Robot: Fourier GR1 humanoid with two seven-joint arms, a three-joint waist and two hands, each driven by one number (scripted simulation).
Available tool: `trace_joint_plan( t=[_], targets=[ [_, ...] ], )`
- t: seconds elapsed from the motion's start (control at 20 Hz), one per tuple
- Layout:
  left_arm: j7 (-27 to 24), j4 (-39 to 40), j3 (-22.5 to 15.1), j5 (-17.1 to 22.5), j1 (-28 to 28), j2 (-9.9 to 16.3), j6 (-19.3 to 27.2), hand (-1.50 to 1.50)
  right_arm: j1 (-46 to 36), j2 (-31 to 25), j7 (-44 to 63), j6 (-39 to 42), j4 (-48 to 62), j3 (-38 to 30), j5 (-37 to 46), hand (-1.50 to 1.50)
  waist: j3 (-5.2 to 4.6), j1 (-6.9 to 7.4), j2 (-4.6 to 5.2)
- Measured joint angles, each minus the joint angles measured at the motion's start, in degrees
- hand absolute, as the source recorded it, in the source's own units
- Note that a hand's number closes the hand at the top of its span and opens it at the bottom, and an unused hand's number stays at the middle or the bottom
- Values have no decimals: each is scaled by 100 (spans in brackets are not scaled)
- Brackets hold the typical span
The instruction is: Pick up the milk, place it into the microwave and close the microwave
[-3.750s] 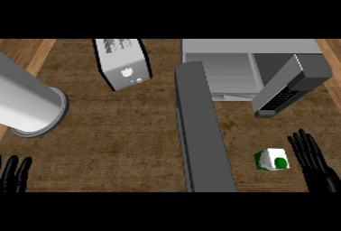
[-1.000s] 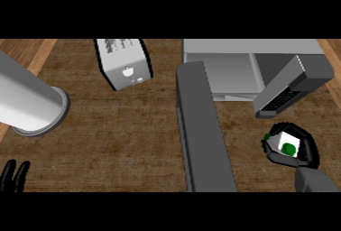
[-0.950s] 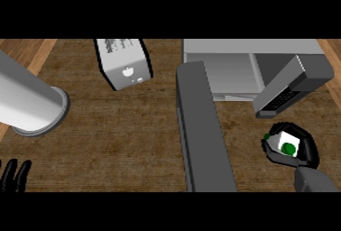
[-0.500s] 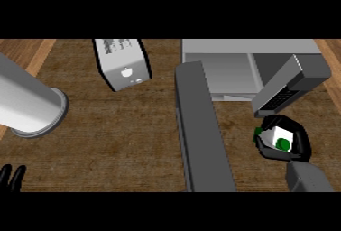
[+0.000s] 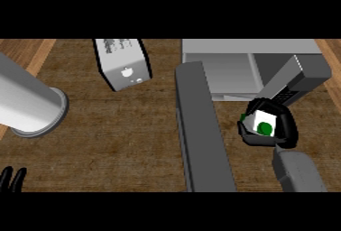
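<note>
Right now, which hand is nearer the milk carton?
Right. The right hand is curled round the milk carton, in front of the open microwave. The left hand rests open at the view's lower left corner, across the counter.

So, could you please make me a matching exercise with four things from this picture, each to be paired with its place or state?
Things:
1. milk
2. microwave door
3. left hand
4. cylinder

Places or states:
A. standing open, a long grey slab down the middle
B. at the left edge of the counter
C. held in the right hand, in front of the microwave
D. low in the left corner, fingers up, resting

Pairs: 1-C, 2-A, 3-D, 4-B
</note>
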Motion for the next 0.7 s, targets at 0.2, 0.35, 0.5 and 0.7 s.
trace_joint_plan(
  t=[0.2,0.35,0.5,0.7],
  targets=[
    [99,-12,93,22,-118,11,-6,-150,-554,154,355,-441,254,71,259,150,2,26,12],
    [226,-71,213,131,-166,33,-19,-150,-988,143,565,-603,596,17,354,150,2,45,18],
    [130,84,340,179,-208,63,-127,-150,-1603,162,544,-796,1327,-96,462,150,4,87,34],
    [15,227,340,146,-245,23,-227,-150,-2386,100,289,-865,2411,-296,522,150,7,142,57]
  ],
)
